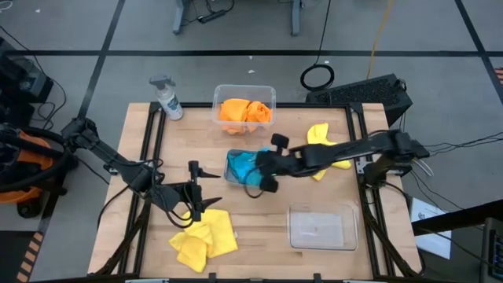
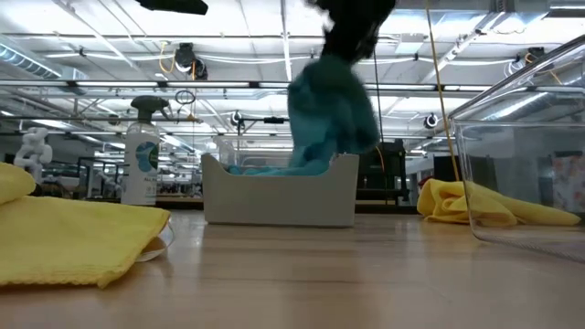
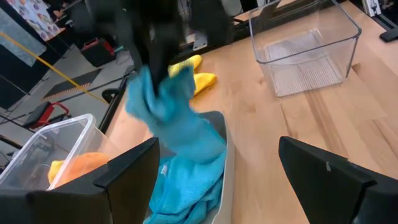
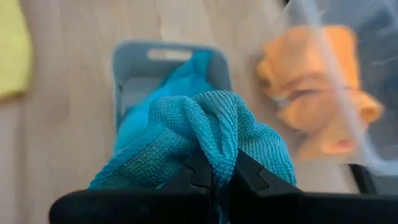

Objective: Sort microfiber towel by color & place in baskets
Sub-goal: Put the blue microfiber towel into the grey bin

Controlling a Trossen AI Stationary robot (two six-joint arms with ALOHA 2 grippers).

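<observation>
My right jaws (image 4: 214, 177) pinched a blue towel (image 4: 205, 134) above the grey basket (image 1: 233, 174) at the bench centre. My left jaws (image 1: 196, 196) stood spread. Orange towels (image 1: 245, 111) were already sorted at twelve o'clock; two yellow towels (image 1: 204, 238) remained.

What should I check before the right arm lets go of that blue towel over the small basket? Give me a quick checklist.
1. Right gripper shut on the turquoise towel: ok.
2. Towel over the small grey basket, where another turquoise towel already lies: ok.
3. Towel fully inside the rim: not ok, it hangs above the basket.
4. Left gripper open, away from the basket, beside a yellow towel: ok.
5. Orange towels in their own basket: ok.
6. Empty clear basket ready for yellow; second yellow towel on the table: ok.
</observation>
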